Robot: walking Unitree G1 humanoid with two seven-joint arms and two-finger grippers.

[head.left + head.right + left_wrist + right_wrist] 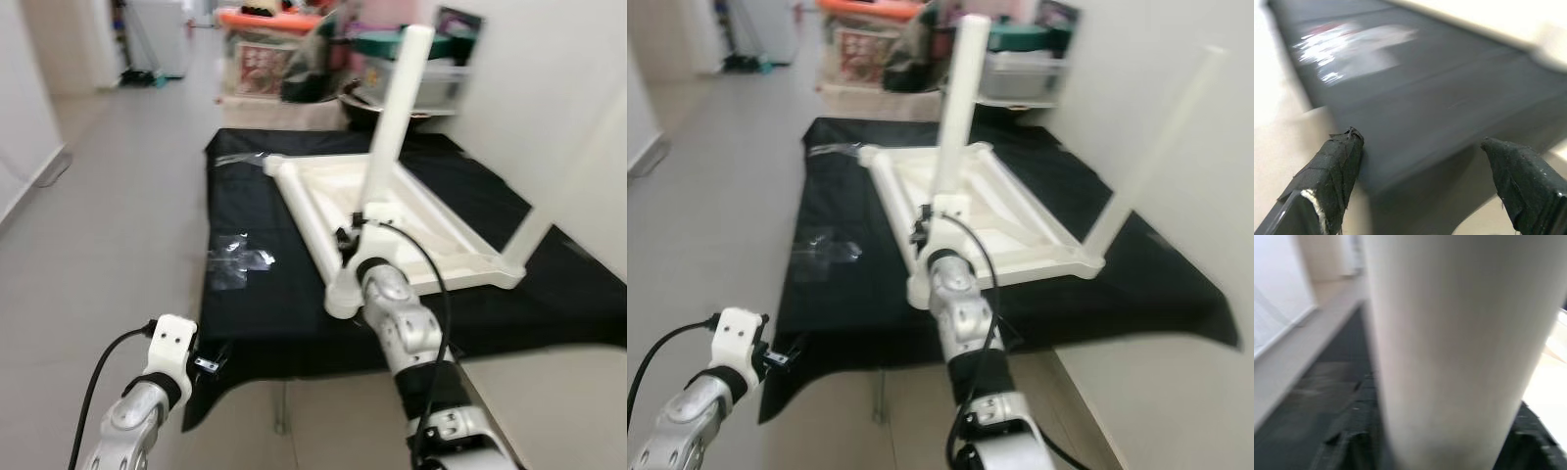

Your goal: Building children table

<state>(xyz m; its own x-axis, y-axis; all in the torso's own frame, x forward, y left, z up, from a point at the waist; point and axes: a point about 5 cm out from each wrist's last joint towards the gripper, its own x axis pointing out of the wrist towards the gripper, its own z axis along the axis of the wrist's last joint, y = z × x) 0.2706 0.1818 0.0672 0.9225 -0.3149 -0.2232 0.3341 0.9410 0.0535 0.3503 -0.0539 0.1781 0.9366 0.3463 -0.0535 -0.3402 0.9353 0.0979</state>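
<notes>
Two black fingers of the right gripper are clamping around a white cylindrical plastic table leg, low on its shaft where it is standing upright at the near corner of the overturned white rectangular children's table top. A second white leg is rising from the near right corner. That table top is lying upside down on a black cloth sheet spread over a raised table. The left gripper is hovering with fingers spread wide and empty over the sheet's near edge, beside crumpled clear plastic wrapping.
</notes>
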